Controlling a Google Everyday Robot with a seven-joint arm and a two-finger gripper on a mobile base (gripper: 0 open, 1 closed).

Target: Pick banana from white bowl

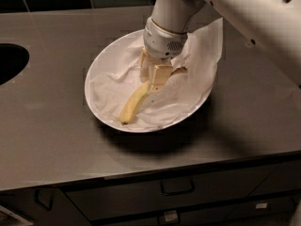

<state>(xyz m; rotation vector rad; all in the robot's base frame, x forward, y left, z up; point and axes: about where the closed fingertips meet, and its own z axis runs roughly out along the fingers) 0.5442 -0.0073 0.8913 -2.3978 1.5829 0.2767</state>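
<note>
The white bowl (96, 102) stands on the dark counter, lined with crumpled white paper (202, 55). The yellow banana (134, 105) lies inside it, running from the lower left up to the middle. My gripper (153, 79) reaches straight down into the bowl from the white arm above. Its pale fingers (161, 75) stand on both sides of the banana's upper end and are closed on it. The brown stem of the banana sticks out to the right of the fingers. The lower tip rests on the paper.
A dark round sink opening (9, 62) lies at the counter's left edge. Dark tiles run along the back wall. Drawers with handles (178, 187) sit below the counter's front edge. My white arm (249, 18) crosses the upper right.
</note>
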